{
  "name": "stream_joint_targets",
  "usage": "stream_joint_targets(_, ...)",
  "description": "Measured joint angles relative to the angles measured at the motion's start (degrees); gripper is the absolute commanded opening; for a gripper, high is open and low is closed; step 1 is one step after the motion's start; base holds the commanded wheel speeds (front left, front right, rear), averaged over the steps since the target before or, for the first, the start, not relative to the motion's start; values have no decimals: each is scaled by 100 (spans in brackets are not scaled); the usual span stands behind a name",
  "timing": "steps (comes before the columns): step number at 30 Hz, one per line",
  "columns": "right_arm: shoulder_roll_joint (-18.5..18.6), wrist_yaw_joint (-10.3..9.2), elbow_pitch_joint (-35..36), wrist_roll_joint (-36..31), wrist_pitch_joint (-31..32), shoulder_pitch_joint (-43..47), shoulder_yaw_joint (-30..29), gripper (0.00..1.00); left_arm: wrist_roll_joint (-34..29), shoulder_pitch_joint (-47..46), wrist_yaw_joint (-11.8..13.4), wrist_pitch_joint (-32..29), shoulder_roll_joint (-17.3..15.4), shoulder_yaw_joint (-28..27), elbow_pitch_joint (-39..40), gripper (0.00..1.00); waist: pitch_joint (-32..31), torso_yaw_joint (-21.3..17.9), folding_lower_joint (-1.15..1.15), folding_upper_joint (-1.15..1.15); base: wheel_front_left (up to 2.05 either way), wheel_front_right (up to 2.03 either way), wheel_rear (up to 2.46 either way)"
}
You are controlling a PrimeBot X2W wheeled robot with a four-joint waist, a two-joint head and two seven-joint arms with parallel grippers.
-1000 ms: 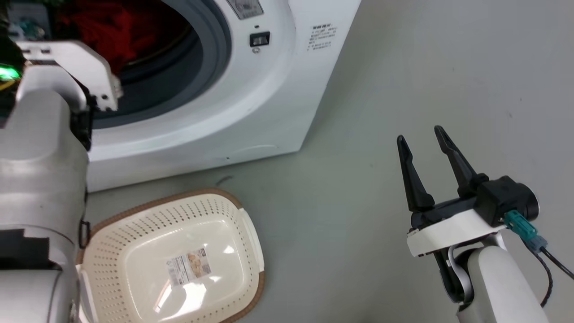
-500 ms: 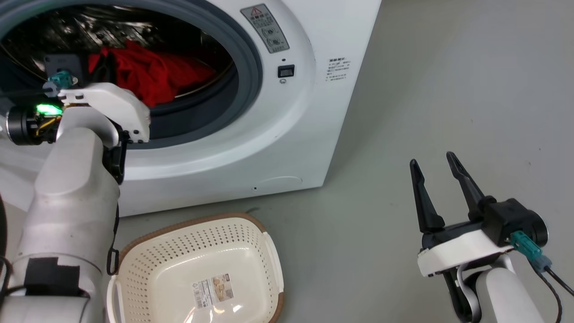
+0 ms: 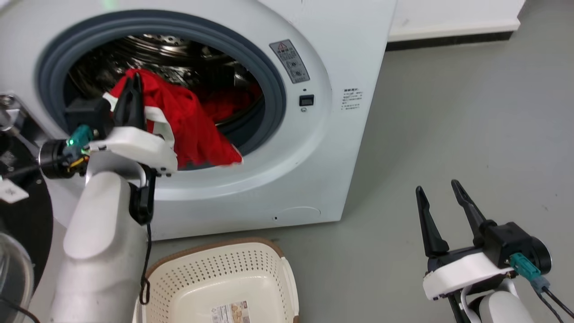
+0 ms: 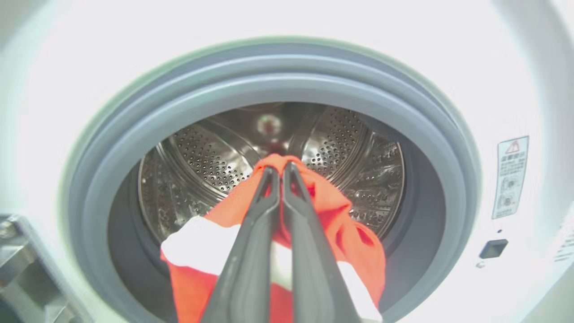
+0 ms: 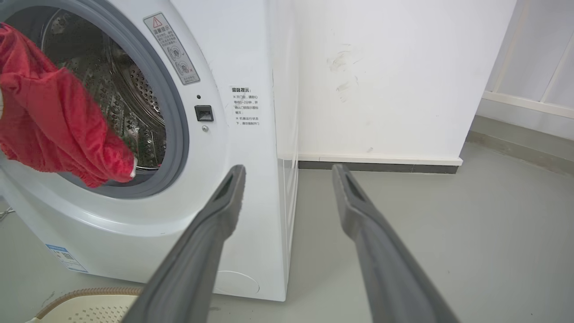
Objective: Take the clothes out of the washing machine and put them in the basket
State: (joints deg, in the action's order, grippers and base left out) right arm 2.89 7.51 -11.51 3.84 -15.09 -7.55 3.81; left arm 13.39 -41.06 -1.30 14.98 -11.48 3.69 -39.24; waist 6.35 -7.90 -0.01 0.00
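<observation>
The white washing machine (image 3: 314,148) stands with its grey-gasketed porthole open. My left gripper (image 3: 133,83) is shut on a red garment with a white band (image 3: 193,130), lifted at the porthole mouth and hanging down over the gasket. The left wrist view has the gripper (image 4: 280,169) pinching the garment (image 4: 341,215) in front of the steel drum (image 4: 206,157). More red cloth (image 3: 228,103) lies deeper in the drum. The cream basket (image 3: 219,278) sits on the floor below the porthole. My right gripper (image 3: 437,188) stands open over bare floor at the lower right, holding nothing.
The black-rimmed glass door (image 3: 18,215) hangs open at the far left. A white wall with a dark skirting strip (image 5: 381,166) runs behind the machine. Grey floor (image 3: 448,112) spreads to the right of the machine and basket.
The head camera has tilted up, showing more of the drum. My left gripper has drawn the red garment up and out to the porthole rim. The right gripper stays open.
</observation>
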Motion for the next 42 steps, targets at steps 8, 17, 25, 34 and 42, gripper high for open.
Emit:
stream_joint_targets(8, -1, 0, 15, -89, 1, 240, -56, 100, 47, 1074, 119, 7, 282, -81, 1723, 0, -262, 202, 0, 0, 0, 0, 0)
stream_joint_targets(17, 0, 0, 177, -132, 56, 347, -91, 100, 229, 2646, 490, -275, 583, -13, 3325, 0, -221, 361, 0, 0, 0, 0, 0)
stream_joint_targets(25, 0, 0, 256, -133, 74, 268, -34, 100, 483, 3702, 645, -530, 713, 163, 3309, 0, 117, 436, 0, 0, 0, 0, 0)
stream_joint_targets(34, 1, 0, 294, -88, 49, -203, 142, 100, 859, 3563, 565, -385, 815, 360, 1790, 0, 818, 432, 1, 0, 0, 0, 0)
stream_joint_targets(42, 0, 0, 276, -42, 18, -670, 344, 100, 942, 2380, 336, -120, 835, 452, -74, 0, 1660, 299, 2, 0, 0, 0, 0)
